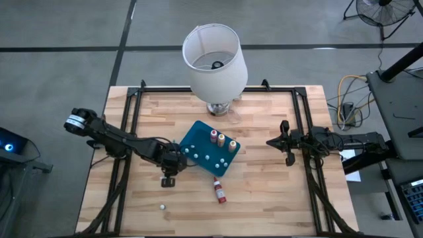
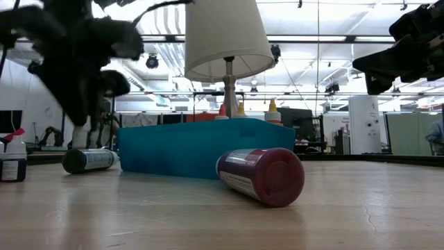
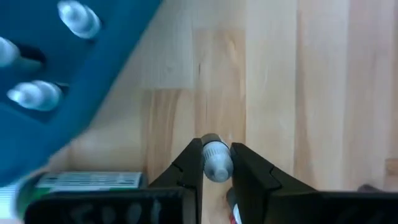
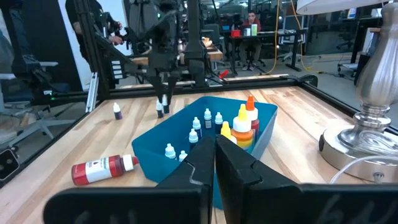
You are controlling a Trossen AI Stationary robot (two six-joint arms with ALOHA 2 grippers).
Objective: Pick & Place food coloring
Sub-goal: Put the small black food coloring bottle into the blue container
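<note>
Three small squeeze bottles [image 1: 222, 141] (red, orange, yellow) stand in the teal-blue plastic tray [image 1: 198, 134], beside several white-capped vials [image 1: 206, 158]. One red food-coloring bottle [image 1: 219, 191] lies on its side on the wooden counter [image 1: 264, 192], near the tray. Left gripper [image 3: 216, 163] at the tray's left edge: jaws nearly closed, pinching a small white-tipped bottle [image 3: 216, 158] by its tip. Right gripper [image 1: 285, 142] hovers well apart, jaws fully closed, empty.
</note>
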